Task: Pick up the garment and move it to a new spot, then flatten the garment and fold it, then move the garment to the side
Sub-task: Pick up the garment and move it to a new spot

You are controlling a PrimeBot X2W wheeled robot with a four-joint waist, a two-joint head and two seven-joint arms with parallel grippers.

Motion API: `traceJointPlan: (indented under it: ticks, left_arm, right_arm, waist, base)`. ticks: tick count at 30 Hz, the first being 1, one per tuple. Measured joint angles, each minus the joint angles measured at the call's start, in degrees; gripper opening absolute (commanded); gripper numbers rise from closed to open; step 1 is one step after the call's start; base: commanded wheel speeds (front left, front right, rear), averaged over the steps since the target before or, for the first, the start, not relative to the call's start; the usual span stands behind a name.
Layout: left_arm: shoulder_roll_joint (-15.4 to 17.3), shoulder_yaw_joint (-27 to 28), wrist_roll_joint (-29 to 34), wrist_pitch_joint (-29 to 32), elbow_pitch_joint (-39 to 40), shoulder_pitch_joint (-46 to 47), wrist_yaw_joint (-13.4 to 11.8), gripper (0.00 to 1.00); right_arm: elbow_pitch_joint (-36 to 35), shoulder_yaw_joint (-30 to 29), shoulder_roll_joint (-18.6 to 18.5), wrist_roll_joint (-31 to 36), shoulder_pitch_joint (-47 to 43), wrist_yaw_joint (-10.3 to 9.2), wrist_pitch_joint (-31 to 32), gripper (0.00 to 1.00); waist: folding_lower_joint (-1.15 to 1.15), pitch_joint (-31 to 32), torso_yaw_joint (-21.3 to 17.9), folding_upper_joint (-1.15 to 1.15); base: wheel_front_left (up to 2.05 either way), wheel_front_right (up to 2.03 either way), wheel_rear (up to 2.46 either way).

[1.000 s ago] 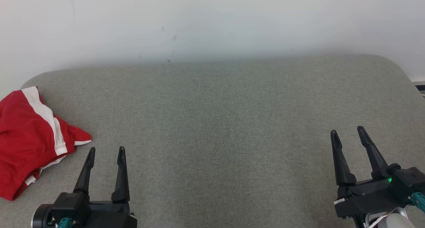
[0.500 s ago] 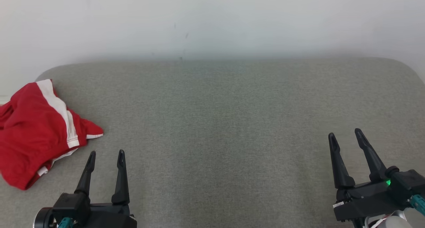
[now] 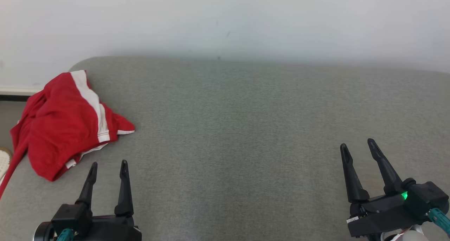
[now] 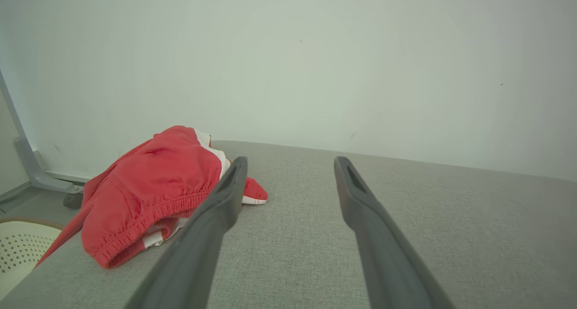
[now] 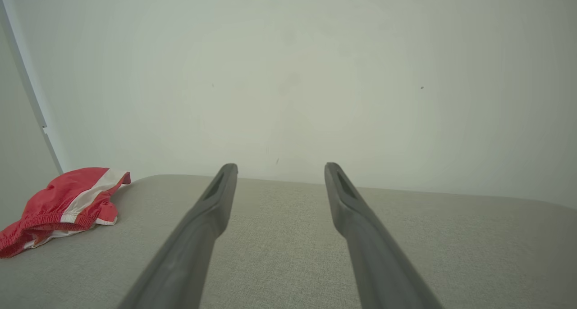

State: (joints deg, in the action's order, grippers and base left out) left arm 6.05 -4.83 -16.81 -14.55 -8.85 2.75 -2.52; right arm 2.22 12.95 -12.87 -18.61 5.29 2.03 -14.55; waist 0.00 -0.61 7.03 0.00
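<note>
Red garment (image 3: 59, 128) bunched on counter (image 3: 246, 128) — left claw (image 3: 108, 163) and right claw (image 3: 357, 143) gape empty; we should pinch its waistband.

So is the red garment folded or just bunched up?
Bunched up, not folded. The red garment lies in a crumpled heap at the left edge of the grey surface, a strip trailing over the side.

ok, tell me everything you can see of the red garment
The red garment looks like thin sports shorts: white side stripe, white hem trim, gathered elastic band. It lies crumpled at the left end of the grey padded table, one part trailing over the edge. The open left claw is near, not touching.
</note>
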Motion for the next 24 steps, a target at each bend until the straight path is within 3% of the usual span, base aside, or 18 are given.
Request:
traceJointPlan:
  ticks: [24]
  left_arm:
    - [-0.65, 1.44, 0.45, 0.00, -0.68, 0.69, -0.49, 1.00]
  right_arm:
    - [0.76, 1.45, 1.77, 0.99, 0.53, 1.82, 0.00, 1.00]
  waist:
    - [0.00, -1.12, 10.52, 0.00]
  base:
    - [0.00, 0.00, 0.00]
